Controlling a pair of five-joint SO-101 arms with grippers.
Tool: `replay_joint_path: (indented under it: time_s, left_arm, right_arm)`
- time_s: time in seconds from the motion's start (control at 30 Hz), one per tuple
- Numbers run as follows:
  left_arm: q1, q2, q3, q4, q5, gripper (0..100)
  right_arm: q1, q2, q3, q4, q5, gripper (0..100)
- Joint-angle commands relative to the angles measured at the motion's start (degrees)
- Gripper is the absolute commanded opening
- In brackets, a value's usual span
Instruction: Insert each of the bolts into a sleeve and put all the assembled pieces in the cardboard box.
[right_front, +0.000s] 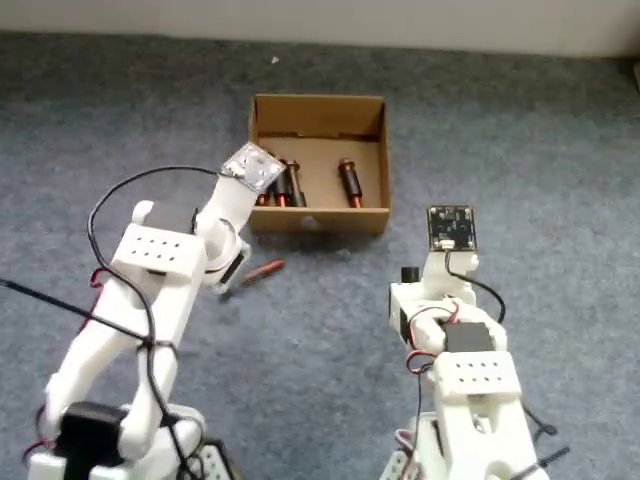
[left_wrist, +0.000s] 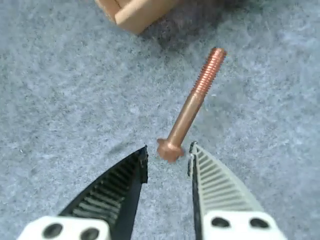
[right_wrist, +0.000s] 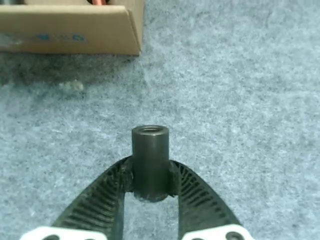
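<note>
A copper bolt (left_wrist: 191, 106) lies on the grey carpet just in front of the cardboard box (right_front: 318, 222); in the high view the bolt (right_front: 265, 271) sits beside the left arm. My left gripper (left_wrist: 167, 155) is open, its fingertips either side of the bolt's hex head and just short of it. My right gripper (right_wrist: 150, 181) is shut on a dark threaded sleeve (right_wrist: 150, 161), held upright with its bore facing out, to the right of the box front. Inside the box lie assembled pieces (right_front: 350, 182), partly hidden by the left arm.
The box's near corner (left_wrist: 131, 14) stands just beyond the bolt's threaded end. The box front wall (right_wrist: 70, 29) faces the right gripper across open carpet. Cables trail from both arms. A pale wall edge runs along the far side.
</note>
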Motion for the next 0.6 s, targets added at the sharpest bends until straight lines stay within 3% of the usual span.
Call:
replay_joint_path:
  time_s: [0.0, 0.17, 0.4, 0.57]
  left_arm:
    - [2.5, -3.4, 0.1, -1.7, 1.4, 17]
    - [5.3, -2.9, 0.3, -2.0, 3.7, 17]
    - [7.6, -2.9, 0.3, -4.0, 21.8, 18]
    - [10.5, -2.9, 0.2, -0.7, 38.7, 18]
  right_arm:
    - [0.3, -1.2, -0.2, -1.2, 0.5, 0.9]
    - [0.3, -1.2, -0.2, -1.3, 0.5, 0.9]
    - [0.3, -1.2, -0.2, -1.3, 0.5, 0.9]
    - [0.3, -1.2, -0.2, -1.3, 0.5, 0.9]
